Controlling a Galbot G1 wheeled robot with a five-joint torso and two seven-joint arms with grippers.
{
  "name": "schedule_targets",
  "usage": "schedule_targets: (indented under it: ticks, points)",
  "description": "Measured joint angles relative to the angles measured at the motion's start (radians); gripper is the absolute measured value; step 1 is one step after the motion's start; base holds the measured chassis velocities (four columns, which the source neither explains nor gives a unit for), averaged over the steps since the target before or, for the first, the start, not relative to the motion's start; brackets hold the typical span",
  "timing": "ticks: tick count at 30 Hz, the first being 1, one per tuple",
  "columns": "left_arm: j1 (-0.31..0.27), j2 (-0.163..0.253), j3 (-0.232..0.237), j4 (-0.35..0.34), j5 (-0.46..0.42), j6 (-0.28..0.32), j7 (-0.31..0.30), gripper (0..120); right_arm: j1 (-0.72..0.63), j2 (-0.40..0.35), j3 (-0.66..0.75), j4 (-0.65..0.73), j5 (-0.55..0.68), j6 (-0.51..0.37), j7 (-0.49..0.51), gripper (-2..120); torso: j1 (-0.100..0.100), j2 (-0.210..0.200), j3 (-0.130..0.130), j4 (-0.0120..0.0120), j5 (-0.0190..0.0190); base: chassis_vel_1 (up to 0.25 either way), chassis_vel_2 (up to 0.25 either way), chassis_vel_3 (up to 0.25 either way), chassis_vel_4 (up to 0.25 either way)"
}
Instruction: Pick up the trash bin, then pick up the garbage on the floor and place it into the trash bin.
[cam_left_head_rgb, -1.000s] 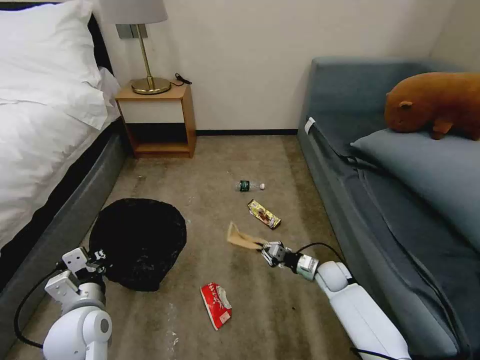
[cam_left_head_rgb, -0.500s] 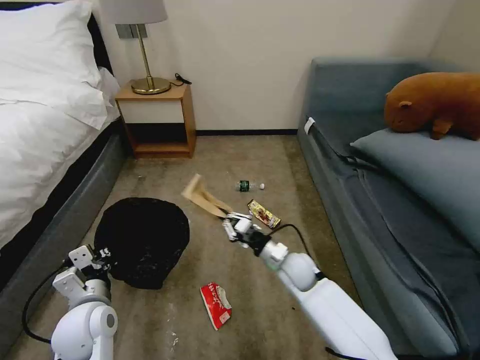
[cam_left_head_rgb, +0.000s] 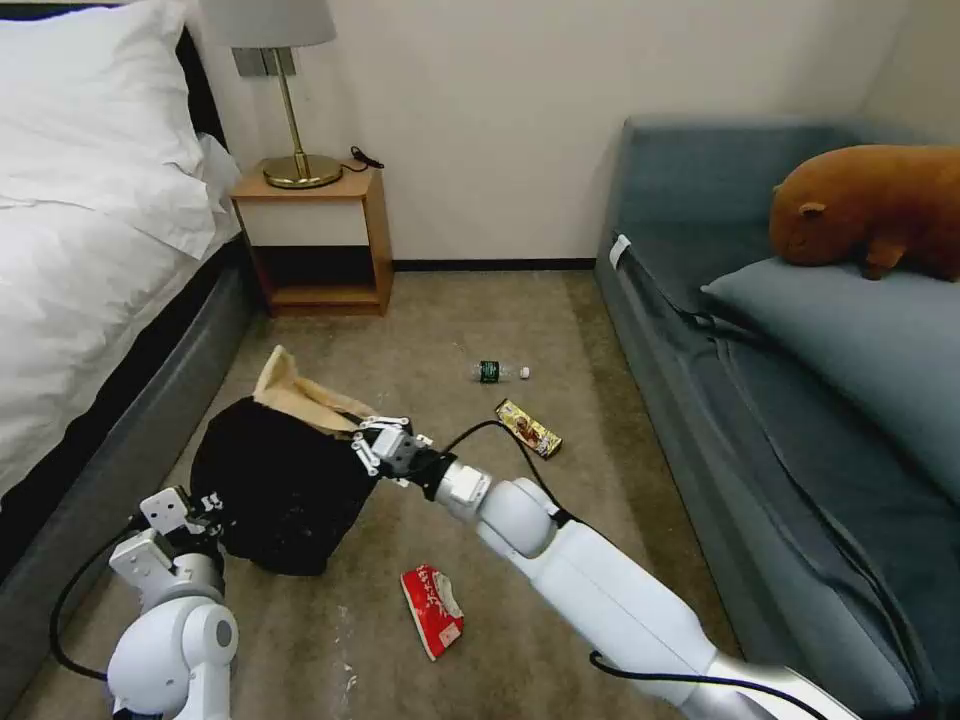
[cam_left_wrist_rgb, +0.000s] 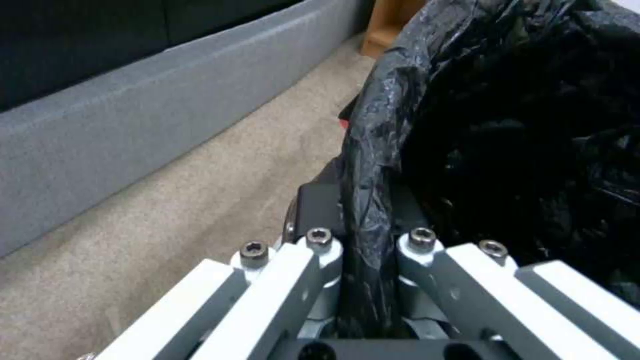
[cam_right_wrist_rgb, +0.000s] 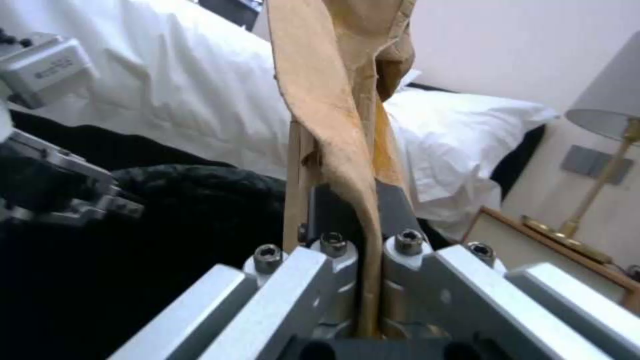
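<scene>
Both grippers are closed on something: the trash bin (cam_left_head_rgb: 275, 490) is pinched at its black-bagged rim by the left gripper (cam_left_head_rgb: 205, 512). The brown paper bag (cam_left_head_rgb: 295, 396) is clamped between the pressed-together fingers of the right gripper (cam_left_head_rgb: 375, 437) and is held over the bin's far edge.

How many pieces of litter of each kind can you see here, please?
Crumpled brown paper bag: 1
Red-and-white packet: 1
Gold-brown snack wrapper: 1
Small clear bottle with green label: 1
Total: 4
</scene>
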Motion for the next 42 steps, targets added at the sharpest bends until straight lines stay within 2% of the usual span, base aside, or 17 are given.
schedule_targets:
  ticks: [19, 20, 21, 24, 25, 27, 30, 32, 34, 35, 37, 38, 42]
  points:
    - [-0.005, -0.004, -0.001, 0.008, 0.004, -0.008, 0.004, 4, 0.02, 0.099, -0.055, -0.157, -0.072, 0.033, -0.013, 1, 0.0, 0.0, 0.0, 0.0001, 0.0001, 0.0, 0.0, 0.0, 0.0]
    - [-0.004, -0.004, -0.001, 0.008, 0.004, -0.008, 0.004, 4, 0.017, 0.099, -0.052, -0.16, -0.089, 0.033, -0.006, 7, 0.0, 0.0, 0.0, 0.0, 0.0, 0.0, 0.0, 0.0, 0.0]
    - [-0.004, -0.004, -0.001, 0.008, 0.004, -0.008, 0.004, 4, 0.017, 0.099, -0.052, -0.16, -0.089, 0.033, -0.006, 7, 0.0, 0.0, 0.0, 0.0, 0.0, 0.0, 0.0, 0.0, 0.0]
    - [-0.002, -0.006, 0.0, 0.013, 0.004, -0.01, 0.004, 4, 0.006, 0.093, -0.047, -0.153, -0.097, 0.033, -0.004, 23, 0.0, 0.0, 0.0, 0.0, 0.0, 0.0, 0.0, 0.0, 0.0]
    - [-0.002, -0.006, 0.0, 0.013, 0.004, -0.01, 0.004, 4, 0.006, 0.093, -0.047, -0.153, -0.097, 0.033, -0.004, 23, 0.0, 0.0, 0.0, 0.0, 0.0, 0.0, 0.0, 0.0, 0.0]
    - [-0.001, -0.006, 0.0, 0.015, 0.004, -0.012, 0.005, 4, 0.001, 0.087, -0.047, -0.145, -0.098, 0.031, -0.005, 33, 0.0, 0.0, 0.0, 0.0, 0.0, 0.0, 0.0, 0.0, 0.0]
    - [-0.002, -0.006, 0.0, 0.015, 0.004, -0.012, 0.005, 4, -0.001, 0.084, -0.047, -0.141, -0.097, 0.031, -0.006, 39, 0.0, 0.0, 0.0, 0.0, 0.0001, 0.0, 0.0, 0.0, 0.0]
    - [-0.003, -0.005, 0.0, 0.016, 0.004, -0.012, 0.005, 4, -0.008, 0.077, -0.044, -0.133, -0.094, 0.029, -0.012, 52, 0.0, 0.0, 0.0, 0.0, 0.0001, 0.0, 0.0, 0.0, 0.0]
    - [-0.005, -0.005, -0.001, 0.016, 0.004, -0.012, 0.005, 4, -0.01, 0.073, -0.042, -0.131, -0.093, 0.029, -0.018, 61, 0.0, 0.0, 0.0, 0.0, 0.0001, 0.0, 0.0, 0.0, 0.0]
    - [-0.005, -0.005, -0.001, 0.016, 0.004, -0.012, 0.005, 4, -0.01, 0.073, -0.042, -0.131, -0.093, 0.029, -0.018, 61, 0.0, 0.0, 0.0, 0.0, 0.0001, 0.0, 0.0, 0.0, 0.0]
    - [-0.007, -0.005, -0.001, 0.017, 0.005, -0.012, 0.005, 4, -0.01, 0.073, -0.036, -0.13, -0.091, 0.028, -0.024, 73, 0.0, 0.0, 0.0, 0.0, 0.0001, 0.0, 0.0, 0.0, 0.0]
    - [-0.007, -0.005, -0.001, 0.017, 0.005, -0.012, 0.005, 4, -0.01, 0.073, -0.036, -0.13, -0.091, 0.028, -0.024, 73, 0.0, 0.0, 0.0, 0.0, 0.0001, 0.0, 0.0, 0.0, 0.0]
    - [-0.009, -0.005, -0.001, 0.023, 0.006, -0.012, 0.005, 4, 0.002, 0.075, -0.031, -0.126, -0.076, 0.022, -0.026, 87, 0.0, 0.0, 0.0, 0.0, 0.0001, 0.0, 0.0, 0.0, 0.0]
